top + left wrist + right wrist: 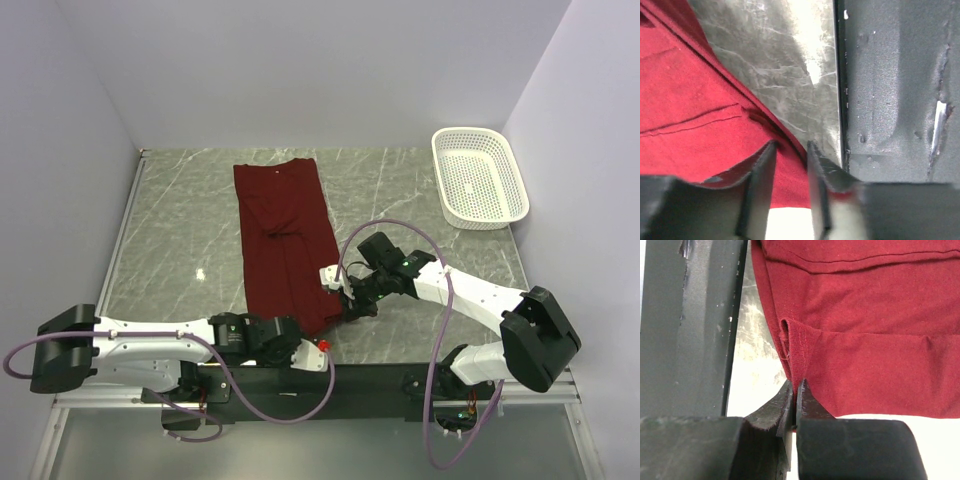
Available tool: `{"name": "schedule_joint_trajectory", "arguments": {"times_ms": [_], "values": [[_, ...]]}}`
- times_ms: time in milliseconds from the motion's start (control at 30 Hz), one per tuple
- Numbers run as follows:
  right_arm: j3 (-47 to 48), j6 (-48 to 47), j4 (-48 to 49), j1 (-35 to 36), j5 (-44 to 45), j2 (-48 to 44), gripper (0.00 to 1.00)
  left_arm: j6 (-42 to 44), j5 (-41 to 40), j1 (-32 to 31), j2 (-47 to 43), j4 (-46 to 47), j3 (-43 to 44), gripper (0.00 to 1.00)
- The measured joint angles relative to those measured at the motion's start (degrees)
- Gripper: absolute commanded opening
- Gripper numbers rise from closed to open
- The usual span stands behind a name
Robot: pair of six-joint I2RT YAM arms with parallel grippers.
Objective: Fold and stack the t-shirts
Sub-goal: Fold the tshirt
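The maroon t-shirt [285, 230] lies on the marble table as a long narrow strip, folded lengthwise and running from the far middle toward me. My right gripper [345, 303] is at the strip's near right corner, and in the right wrist view it [796, 385] is shut on the shirt's [865, 340] hem edge. My left gripper [303, 338] is at the near end of the strip. In the left wrist view it [791, 147] has its jaws a narrow gap apart over the shirt's [690, 100] edge, and the cloth between them lies flat, not pinched.
A white mesh basket [480, 178] stands at the far right by the wall. The table's black near edge strip [890, 75] runs just beside both grippers and also shows in the right wrist view [700, 315]. White walls close in the left, back and right.
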Motion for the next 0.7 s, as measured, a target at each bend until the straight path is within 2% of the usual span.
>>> {"name": "schedule_joint_trajectory", "arguments": {"times_ms": [33, 67, 100, 400, 567, 633, 700], "values": [[0.0, -0.02, -0.04, 0.0, -0.17, 0.0, 0.0, -0.07, -0.31, -0.11, 0.31, 0.07, 0.0, 0.23], [0.0, -0.02, -0.07, 0.0, -0.28, 0.0, 0.0, 0.07, -0.79, -0.17, 0.52, 0.07, 0.0, 0.05], [0.0, -0.02, -0.11, 0.0, -0.37, 0.0, 0.0, -0.2, -1.14, -0.22, 0.59, 0.09, 0.0, 0.01], [0.04, -0.04, -0.7, 0.0, -0.85, -0.02, 0.0, 0.39, -5.05, -0.26, 0.31, -0.09, 0.0, 0.0], [1.38, 0.24, -1.84, -0.04, 0.02, -0.07, 0.0, 2.14, -5.73, 0.22, -2.84, -0.83, 0.0, 0.0], [3.54, 0.46, -3.06, -0.39, 0.7, 0.0, 0.0, 3.32, -5.01, 2.4, -5.44, -0.68, 0.0, 0.0], [6.6, 0.48, -4.26, -1.27, 0.96, 0.44, 0.0, 4.46, -3.82, 7.26, -8.26, 0.17, 0.04, 0.0]]}}
